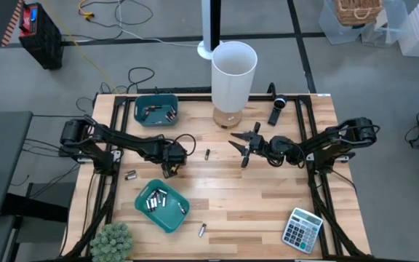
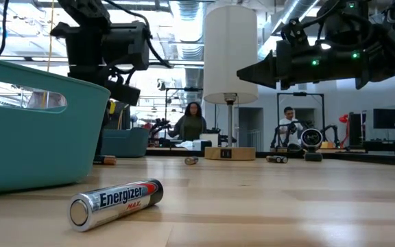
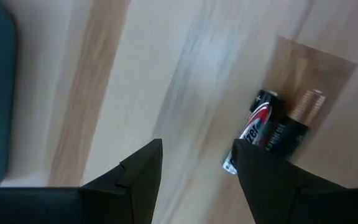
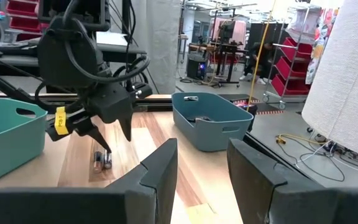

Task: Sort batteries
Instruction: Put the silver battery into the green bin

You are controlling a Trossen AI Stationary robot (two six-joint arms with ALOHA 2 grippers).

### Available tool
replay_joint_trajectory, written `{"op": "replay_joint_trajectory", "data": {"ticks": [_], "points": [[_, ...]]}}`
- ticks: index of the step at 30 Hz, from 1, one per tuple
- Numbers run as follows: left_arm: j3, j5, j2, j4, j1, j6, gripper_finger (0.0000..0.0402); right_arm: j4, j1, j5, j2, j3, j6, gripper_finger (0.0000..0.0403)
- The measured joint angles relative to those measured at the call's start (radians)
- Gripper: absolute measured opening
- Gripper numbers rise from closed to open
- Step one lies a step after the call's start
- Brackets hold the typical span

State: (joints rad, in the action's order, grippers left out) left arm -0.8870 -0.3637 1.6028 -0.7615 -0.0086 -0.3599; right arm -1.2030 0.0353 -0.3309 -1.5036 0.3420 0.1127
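Observation:
Two batteries [image 3: 272, 127] lie side by side on the wooden table [image 1: 268, 204], left of my left gripper [image 1: 170, 166]. That gripper [image 3: 197, 165] hangs open above the table and points steeply down; the pair shows just past one fingertip. From the right wrist view the pair [image 4: 101, 160] lies below the left gripper [image 4: 107, 137]. My right gripper [image 1: 240, 145] stands open and level at mid-table, holding nothing [image 4: 201, 162]. Single batteries lie at mid-table [image 1: 207, 153] and near the front edge [image 1: 202, 229], the latter large in the low view [image 2: 115, 202].
A teal bin [image 1: 156, 109] with batteries stands at the far left, another teal bin [image 1: 162, 206] at the near left. A white lamp [image 1: 233, 73] stands at the far middle, a black device [image 1: 277, 109] beside it. A calculator [image 1: 302, 229] and a plant [image 1: 111, 240] sit at the near corners.

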Motion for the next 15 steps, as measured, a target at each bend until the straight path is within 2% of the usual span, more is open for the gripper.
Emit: {"op": "replay_joint_trajectory", "data": {"ticks": [15], "points": [[0.016, 0.004, -0.013, 0.052, 0.000, -0.008, 0.0194, 0.001, 0.000, 0.000, 0.000, 0.000, 0.000, 0.0155]]}}
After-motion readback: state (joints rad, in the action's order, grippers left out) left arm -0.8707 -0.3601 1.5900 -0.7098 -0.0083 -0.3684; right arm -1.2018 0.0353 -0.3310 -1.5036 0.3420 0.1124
